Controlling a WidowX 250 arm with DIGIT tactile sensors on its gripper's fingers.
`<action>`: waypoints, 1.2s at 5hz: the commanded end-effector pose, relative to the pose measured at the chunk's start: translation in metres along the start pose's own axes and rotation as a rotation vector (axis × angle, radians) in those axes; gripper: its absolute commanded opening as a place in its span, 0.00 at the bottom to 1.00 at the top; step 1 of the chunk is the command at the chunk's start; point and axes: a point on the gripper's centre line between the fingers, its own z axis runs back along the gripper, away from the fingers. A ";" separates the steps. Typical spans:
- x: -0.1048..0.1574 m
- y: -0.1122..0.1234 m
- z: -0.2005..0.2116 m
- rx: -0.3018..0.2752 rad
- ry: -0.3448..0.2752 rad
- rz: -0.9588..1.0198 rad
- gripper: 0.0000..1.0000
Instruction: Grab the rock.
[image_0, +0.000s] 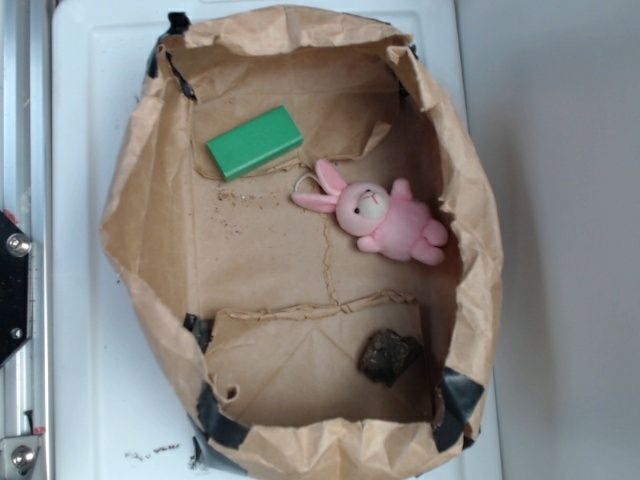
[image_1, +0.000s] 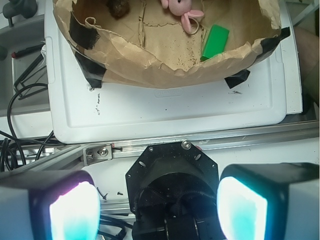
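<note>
The rock (image_0: 389, 356), a small dark rough lump, lies on the floor of an open brown paper bag (image_0: 140, 200), near its lower right corner. In the wrist view the rock (image_1: 118, 7) shows at the top edge, partly cut off. My gripper (image_1: 157, 209) is open, its two glowing pads (image_1: 74, 214) wide apart with nothing between them. It hangs outside the bag, over the black arm base (image_1: 172, 185) and the metal rail, well away from the rock. The exterior view does not show the gripper.
A pink plush bunny (image_0: 385, 217) and a green rectangular block (image_0: 255, 141) also lie in the bag. The bag sits on a white tray (image_1: 165, 107). Black tape patches (image_1: 86, 31) hold the bag's corners. Cables (image_1: 22, 90) lie left of the tray.
</note>
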 end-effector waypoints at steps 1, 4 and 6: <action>0.000 0.000 0.000 0.000 0.000 0.000 1.00; 0.138 -0.035 -0.066 0.017 -0.101 0.004 1.00; 0.180 -0.004 -0.125 0.053 -0.051 -0.010 1.00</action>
